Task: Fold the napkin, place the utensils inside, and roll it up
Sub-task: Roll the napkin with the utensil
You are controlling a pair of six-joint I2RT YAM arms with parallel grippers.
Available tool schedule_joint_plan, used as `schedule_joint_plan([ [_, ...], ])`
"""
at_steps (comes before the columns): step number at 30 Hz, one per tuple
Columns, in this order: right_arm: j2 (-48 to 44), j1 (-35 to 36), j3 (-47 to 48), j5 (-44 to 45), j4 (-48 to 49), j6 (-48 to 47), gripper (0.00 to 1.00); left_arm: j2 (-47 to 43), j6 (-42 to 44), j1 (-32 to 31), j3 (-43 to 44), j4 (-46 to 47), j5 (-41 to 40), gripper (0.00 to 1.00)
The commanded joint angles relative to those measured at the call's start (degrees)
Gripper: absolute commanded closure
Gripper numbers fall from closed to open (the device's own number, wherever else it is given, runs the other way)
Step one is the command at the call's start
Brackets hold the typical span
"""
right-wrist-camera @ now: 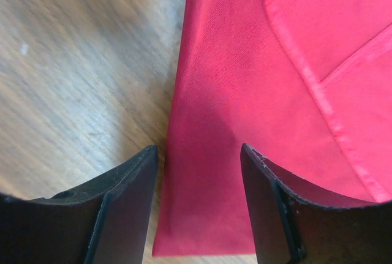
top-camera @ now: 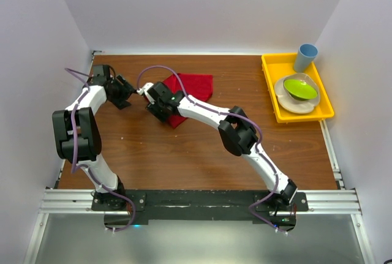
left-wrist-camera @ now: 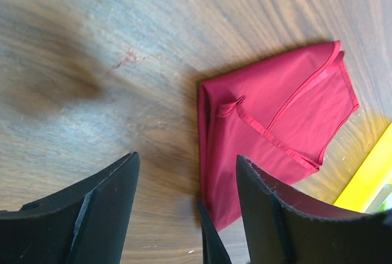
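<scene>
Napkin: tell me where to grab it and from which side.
Take the napkin at the long folded edge beside bare table, near its corner, coming straight down. It lies flat, so only an edge can be pinched; the open right end effector straddles that edge.

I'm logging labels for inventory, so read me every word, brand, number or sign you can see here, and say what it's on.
None: no text can be read in any view. The red napkin, the yellow tray, the blue cup, the green bowl and the wooden table show no writing, logo or number.
</scene>
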Motion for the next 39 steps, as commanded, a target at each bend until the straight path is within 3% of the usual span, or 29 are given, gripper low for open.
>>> schedule_joint_plan([
  [1,0.7,-0.2,1.9,0.1,1.6,-0.1,0.37,-2.2,-0.9,1.0,-1.4,1.4,2.4,0.31],
  [10,3.2,-1.1,1.1,1.3,2.9,1.0,0.39,-3.1,0.4,1.3,-3.3,1.5,3.5,0.28],
  [22,4.3,-3.4,-1.1,-7.0,0.8,3.9,0.78,-2.0,2.0,1.5,-7.3,6.5,10.4,0.24],
  [26,4.3,-4.1,-1.2,-12.1,-0.2,7.2,0.87,-0.3,0.7,-0.2,-8.0,8.7,13.2,0.21],
  [30,3.2,-6.3,-3.5,-22.9,1.3,12.3,1.00,1.8,-4.2,-1.4,-9.9,14.2,16.3,0.21],
  [39,0.4,-9.7,-8.9,-34.2,6.3,18.5,1.00,6.7,-7.1,-6.4,-5.4,12.3,9.9,0.19],
])
